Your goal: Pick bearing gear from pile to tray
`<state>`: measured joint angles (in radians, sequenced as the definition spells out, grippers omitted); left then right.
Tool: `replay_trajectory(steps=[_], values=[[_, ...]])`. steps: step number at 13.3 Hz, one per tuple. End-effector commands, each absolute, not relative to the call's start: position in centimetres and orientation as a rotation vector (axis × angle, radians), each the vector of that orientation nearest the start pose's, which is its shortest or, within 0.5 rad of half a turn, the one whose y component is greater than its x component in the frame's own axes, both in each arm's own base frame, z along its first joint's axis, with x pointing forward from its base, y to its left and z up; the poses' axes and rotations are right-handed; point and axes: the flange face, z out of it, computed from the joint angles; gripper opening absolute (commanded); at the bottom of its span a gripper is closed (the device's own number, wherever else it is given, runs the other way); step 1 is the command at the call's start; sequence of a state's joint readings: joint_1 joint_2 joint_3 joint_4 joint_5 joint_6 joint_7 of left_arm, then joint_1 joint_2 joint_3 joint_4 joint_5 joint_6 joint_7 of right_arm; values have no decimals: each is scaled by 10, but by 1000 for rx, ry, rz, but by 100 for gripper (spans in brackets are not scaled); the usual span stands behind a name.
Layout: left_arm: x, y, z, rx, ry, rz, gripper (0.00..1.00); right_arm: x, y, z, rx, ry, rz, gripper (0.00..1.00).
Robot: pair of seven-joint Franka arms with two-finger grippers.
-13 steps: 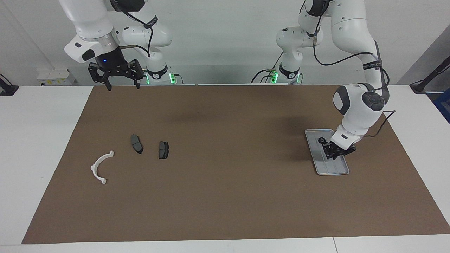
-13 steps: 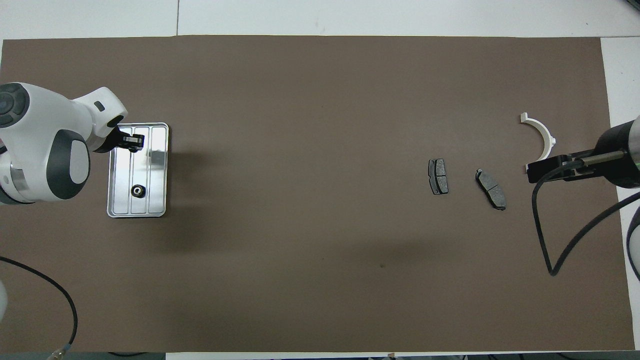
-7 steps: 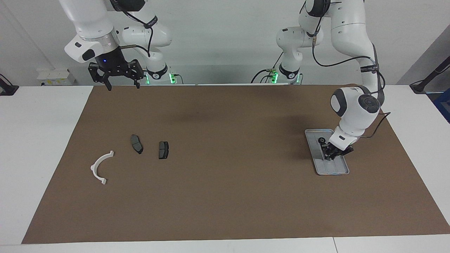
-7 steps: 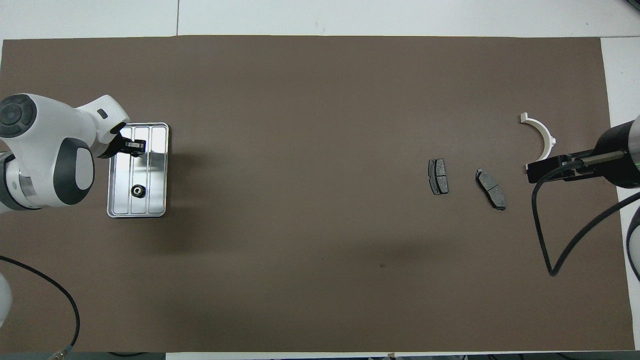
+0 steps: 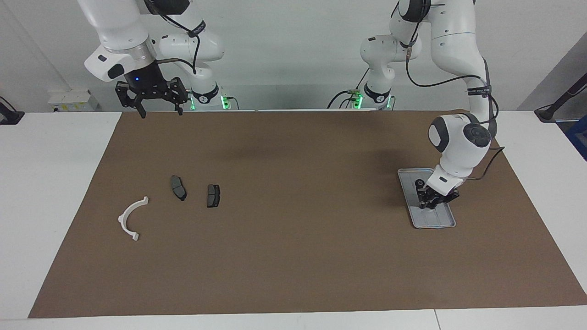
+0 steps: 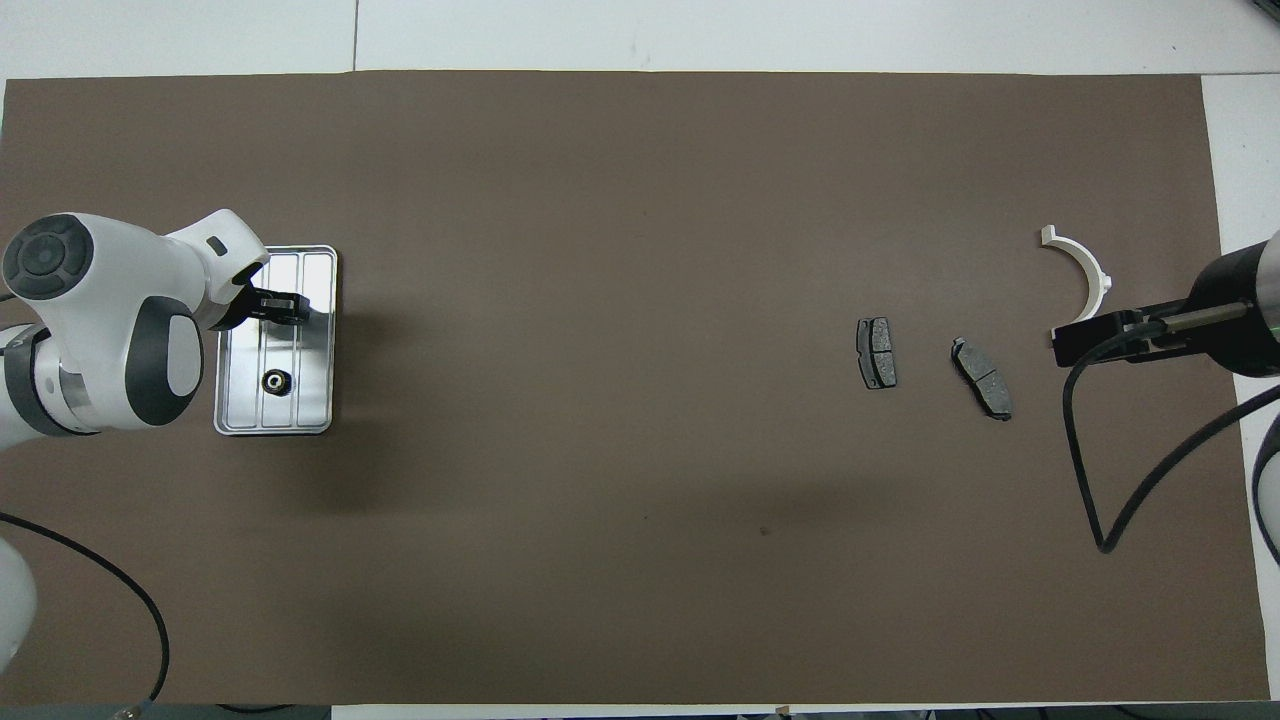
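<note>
In the facing view a mat (image 5: 293, 238) covers the bench, the tray (image 5: 447, 223) at middle right holds a bearing gear (image 6: 274, 381), and at middle left lie two brake pads (image 5: 178, 188) (image 5: 213, 195) with a curved arc (image 5: 130, 218) lower left of them.

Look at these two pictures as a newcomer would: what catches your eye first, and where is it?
The left gripper is low over the silver tray at the left arm's end of the mat, where one small black round part already lies. At the right arm's end lie a white curved arc and two dark brake pads, while the right gripper waits, open, raised above that end of the mat.
</note>
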<state>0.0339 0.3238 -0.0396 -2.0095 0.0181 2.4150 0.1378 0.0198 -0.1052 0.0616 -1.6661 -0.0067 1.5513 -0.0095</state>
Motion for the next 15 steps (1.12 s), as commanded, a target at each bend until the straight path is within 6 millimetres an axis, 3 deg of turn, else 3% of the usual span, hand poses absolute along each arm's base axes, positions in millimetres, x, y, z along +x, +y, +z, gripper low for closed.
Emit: replay_trajectory(steps=[1, 2, 4, 5, 8, 9, 11, 13, 14, 15], values=[[623, -1, 337, -3139, 221, -100, 100, 514, 45, 636, -3147, -125, -12, 100], [627, -1, 356, -3143, 199, -117, 100, 514, 46, 636, -3147, -127, -15, 100], [632, 9, 416, -3163, 119, -183, 100, 514, 45, 636, -3147, -125, -15, 100], [631, 23, 451, -3163, 62, -217, 100, 514, 45, 638, -3147, -125, -19, 100], [618, 27, 567, -3164, -154, -290, 100, 514, 45, 638, -3147, -125, -22, 100], [608, 30, 600, -3162, -188, -297, 100, 514, 45, 638, -3147, -125, -22, 100], [581, 27, 639, -3167, -211, -234, 100, 514, 46, 638, -3147, -127, -22, 100], [527, 25, 690, -3166, -258, -194, 100, 514, 44, 638, -3145, -122, -22, 100], [501, 24, 709, -3162, -278, -181, 100, 514, 44, 638, -3146, -122, -19, 100], [496, 20, 707, -3163, -264, -166, 100, 514, 42, 638, -3146, -115, -22, 100]])
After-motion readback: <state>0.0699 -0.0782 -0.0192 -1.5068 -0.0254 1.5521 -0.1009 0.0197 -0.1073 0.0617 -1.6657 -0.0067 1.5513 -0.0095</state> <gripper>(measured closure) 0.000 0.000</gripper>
